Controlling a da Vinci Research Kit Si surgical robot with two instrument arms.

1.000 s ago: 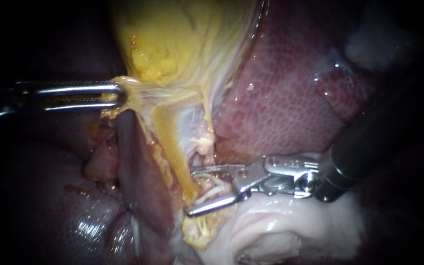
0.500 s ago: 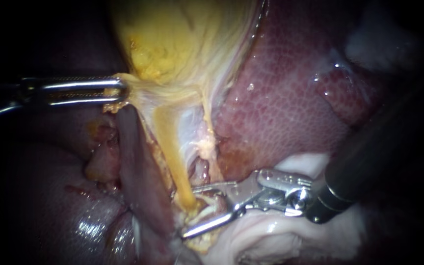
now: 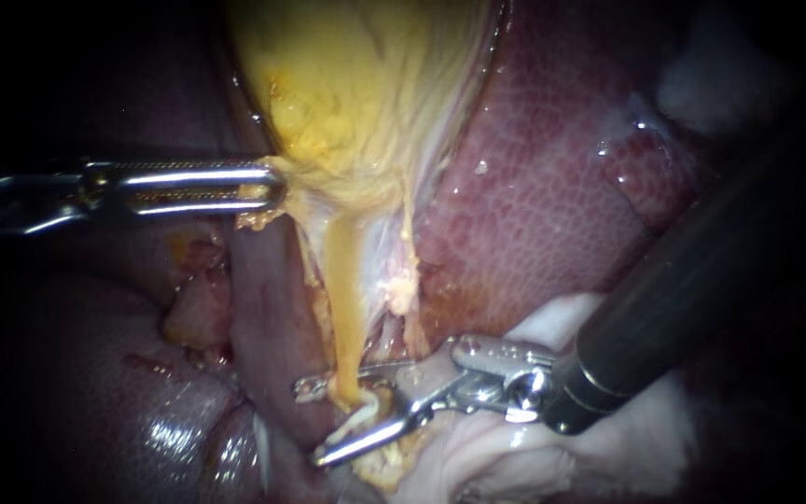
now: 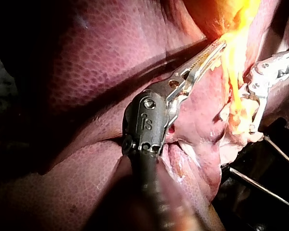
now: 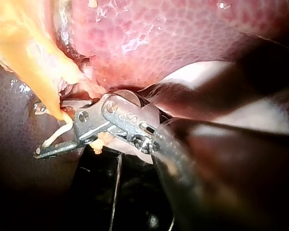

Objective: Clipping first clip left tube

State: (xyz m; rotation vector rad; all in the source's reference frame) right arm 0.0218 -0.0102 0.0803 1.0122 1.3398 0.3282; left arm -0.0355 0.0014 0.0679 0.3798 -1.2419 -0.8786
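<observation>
Left tube (image 3: 345, 280), a yellow strand, is seen running straight down from the gallbladder (image 3: 356, 75) toward the lower part of the endoscope view. The mottled red liver (image 3: 552, 187) lies beside it on the right, and a thinner pale strand hangs between the two. The tube's lower end is straddled by the right tool (image 3: 314, 420), whose dark shaft enters from the right. Its jaws are set apart, one on either side of the tube, and a clear gap is shown between them. A white clip (image 3: 358, 420) is seated between these jaws, just beside the tube; whether it touches the tube cannot be told. The left tool (image 3: 272, 187) is clamped on the yellow tissue at the gallbladder's lower edge, where the tube begins. Pale white tissue (image 3: 534, 457) is seen under the right tool's wrist.
</observation>
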